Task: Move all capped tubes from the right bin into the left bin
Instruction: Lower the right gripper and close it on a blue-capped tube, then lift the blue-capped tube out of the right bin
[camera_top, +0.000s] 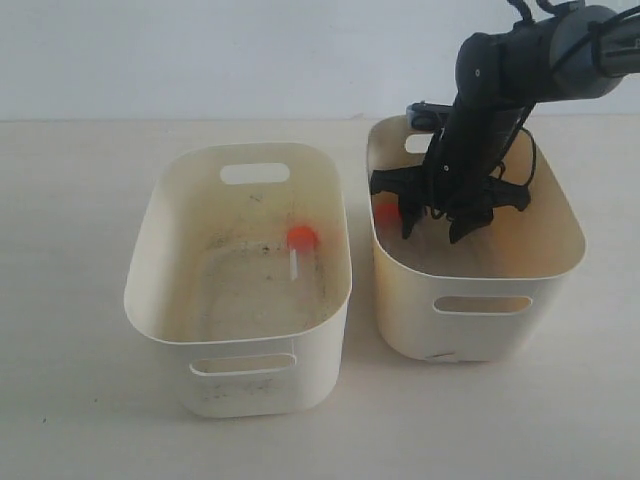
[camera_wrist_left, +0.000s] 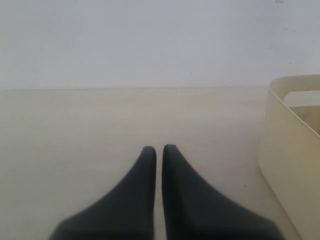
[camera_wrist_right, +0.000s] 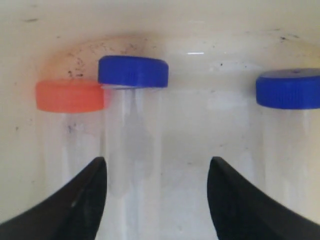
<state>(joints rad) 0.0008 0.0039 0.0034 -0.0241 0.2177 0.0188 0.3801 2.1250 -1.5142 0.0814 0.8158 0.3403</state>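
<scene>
Blue-capped tube (camera_wrist_right: 132, 130): your nearest target. It sits in the right bin (camera_top: 480, 325), close to the bin's curved inner wall, with its cap pointing away from the wrist.
Neighbours: an orange-capped tube (camera_wrist_right: 70, 96) is just beside it on one side, perhaps touching. A second blue tube (camera_wrist_right: 289, 89) is well apart on the other side.
Right gripper (camera_top: 433, 232): it is down inside the right bin, jaws apart, gripping nothing.
Key relation: the tube's body lies between your open fingers, nearer one finger than the other. Its long axis runs along the fingers, crosswise to their closing line, so closing should catch its sides once you centre.
Nearer arm: the right, plainly.
Left gripper (camera_wrist_left: 158, 155): fingers together, empty, over bare table (camera_wrist_left: 100, 120).
Left bin (camera_top: 240, 385): one orange tube (camera_top: 297, 250) lies on its smudged floor.
Risk: the orange neighbour may get nudged or pinched too.
</scene>
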